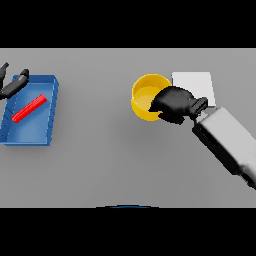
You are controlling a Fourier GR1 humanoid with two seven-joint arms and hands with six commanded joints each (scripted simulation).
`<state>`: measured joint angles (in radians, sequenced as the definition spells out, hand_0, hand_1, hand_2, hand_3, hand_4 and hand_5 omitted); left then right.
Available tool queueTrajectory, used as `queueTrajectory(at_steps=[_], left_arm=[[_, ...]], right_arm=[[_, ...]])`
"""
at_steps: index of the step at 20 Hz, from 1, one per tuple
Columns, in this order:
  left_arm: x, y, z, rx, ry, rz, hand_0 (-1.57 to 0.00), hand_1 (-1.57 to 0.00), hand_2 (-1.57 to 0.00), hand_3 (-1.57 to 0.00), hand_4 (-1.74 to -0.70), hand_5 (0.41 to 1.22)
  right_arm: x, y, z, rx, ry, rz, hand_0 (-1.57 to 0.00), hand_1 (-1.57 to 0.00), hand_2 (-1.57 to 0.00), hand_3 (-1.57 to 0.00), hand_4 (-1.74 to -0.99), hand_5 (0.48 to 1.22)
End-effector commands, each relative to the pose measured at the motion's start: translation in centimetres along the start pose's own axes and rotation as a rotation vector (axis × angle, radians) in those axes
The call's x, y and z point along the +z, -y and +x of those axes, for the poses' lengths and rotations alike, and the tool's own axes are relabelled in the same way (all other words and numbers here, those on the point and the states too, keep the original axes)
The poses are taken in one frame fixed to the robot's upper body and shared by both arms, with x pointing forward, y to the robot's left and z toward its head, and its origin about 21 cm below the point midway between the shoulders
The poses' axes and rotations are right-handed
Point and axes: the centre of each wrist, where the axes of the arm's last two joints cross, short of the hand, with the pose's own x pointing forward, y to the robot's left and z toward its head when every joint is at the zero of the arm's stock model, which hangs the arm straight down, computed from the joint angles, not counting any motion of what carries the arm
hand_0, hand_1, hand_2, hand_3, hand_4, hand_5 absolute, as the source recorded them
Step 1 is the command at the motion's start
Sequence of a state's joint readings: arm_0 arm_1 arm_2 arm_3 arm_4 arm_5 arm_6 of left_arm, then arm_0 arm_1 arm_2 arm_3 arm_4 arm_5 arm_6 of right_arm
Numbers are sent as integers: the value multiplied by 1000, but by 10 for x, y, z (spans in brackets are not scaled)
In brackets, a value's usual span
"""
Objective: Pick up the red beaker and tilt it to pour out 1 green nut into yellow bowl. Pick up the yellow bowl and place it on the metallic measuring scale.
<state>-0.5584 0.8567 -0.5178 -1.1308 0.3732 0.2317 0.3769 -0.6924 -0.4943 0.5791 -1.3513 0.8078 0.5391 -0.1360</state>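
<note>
Right hand [172, 103] grips the round yellow bowl's [142, 95] rim.

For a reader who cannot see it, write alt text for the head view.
The right hand grips the rim of a yellow bowl beside a pale square scale on a grey table. At far left, the left hand shows over a blue tray holding a red beaker lying flat.

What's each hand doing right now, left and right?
Left hand: open, fingers straight, over the blue tray's far left corner, holding nothing.
Right hand: shut on the yellow bowl, gripping its right rim.
</note>
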Motion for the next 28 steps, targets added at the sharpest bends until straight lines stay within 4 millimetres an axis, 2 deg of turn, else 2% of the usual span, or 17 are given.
queueTrajectory(at_steps=[1,3,6,7,12,18,19,22,24,28], left_arm=[[1,1,-1,-4,-6,-2,1,1,1,1,-718,686],[1,-7,-2,-6,-2,9,1,1,1,1,-721,694],[4,-1,-2,-3,7,-2,1,1,1,1,-727,710],[4,0,-5,-2,6,-3,1,1,1,1,-729,715],[5,-5,1,4,-29,10,1,1,1,1,-735,727],[10,-2,-3,-16,-28,11,1,1,1,1,-722,732],[11,-3,-1,-15,-23,10,1,1,1,1,-719,725],[10,-4,1,-4,-33,10,1,1,1,1,-724,714],[11,-1,-2,-6,-38,9,1,1,1,1,-725,712],[9,-5,-1,-1,-35,3,1,1,1,1,-729,714]], right_arm=[[4,-1,0,-4,6,-3,-1559,-1568,-1512,-1163,-1740,1220],[10,1,-7,-3,-37,-19,-1563,-1569,-1526,-1157,-1740,1220],[13,6,-19,10,-86,-62,-1567,-1570,-1527,-1151,-1741,1221],[15,3,-26,5,-99,-65,-1568,-1570,-1536,-1153,-1741,1221],[22,1,-64,-31,-197,-96,-1570,-1571,-1539,-1145,-1741,1221],[21,-19,-98,-73,-307,-93,-1571,-1571,-1519,-1156,-1741,1221],[21,-27,-103,-81,-318,-93,-1571,-1571,-1500,-1169,-1741,1221],[20,-27,-115,-107,-354,-93,-1571,-1571,-1464,-1268,-1741,1221],[19,-38,-120,-135,-367,-78,-1571,-1571,-1439,-1318,-1741,1221],[14,-47,-126,-190,-370,-59,-1548,-1571,-1393,-1407,-1741,1221]])
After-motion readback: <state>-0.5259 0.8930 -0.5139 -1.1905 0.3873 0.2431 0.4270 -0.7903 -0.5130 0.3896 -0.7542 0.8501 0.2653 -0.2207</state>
